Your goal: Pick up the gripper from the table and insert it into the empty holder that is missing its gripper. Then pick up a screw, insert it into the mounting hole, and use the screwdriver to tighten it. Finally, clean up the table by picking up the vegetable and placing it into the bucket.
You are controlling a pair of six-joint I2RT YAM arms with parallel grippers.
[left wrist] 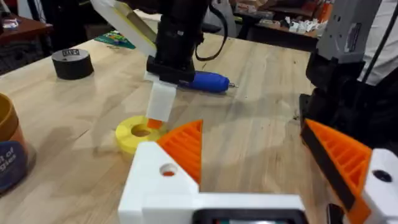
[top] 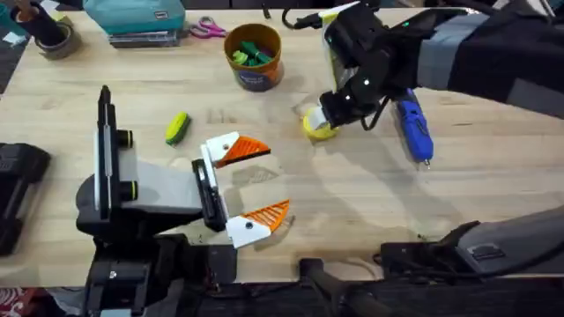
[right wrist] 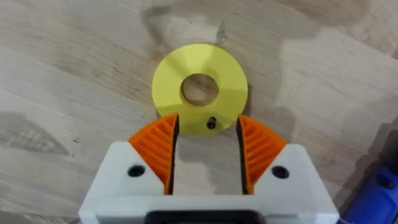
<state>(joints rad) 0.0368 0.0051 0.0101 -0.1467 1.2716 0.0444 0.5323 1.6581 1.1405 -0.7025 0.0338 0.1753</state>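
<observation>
My left gripper rests open low on the table. The orange ribbed gripper sits in the white holder, whose mounting hole shows orange. My right gripper hangs open over the near rim of a yellow spool. A small dark screw lies on that spool between the pads. The blue screwdriver lies just right of the spool. The vegetable lies left of the holder. The bucket stands at the back.
Dark green pieces lie inside the bucket. Pink-handled scissors, a teal case and a black tape roll line the far edge. Bare wood lies between the two grippers.
</observation>
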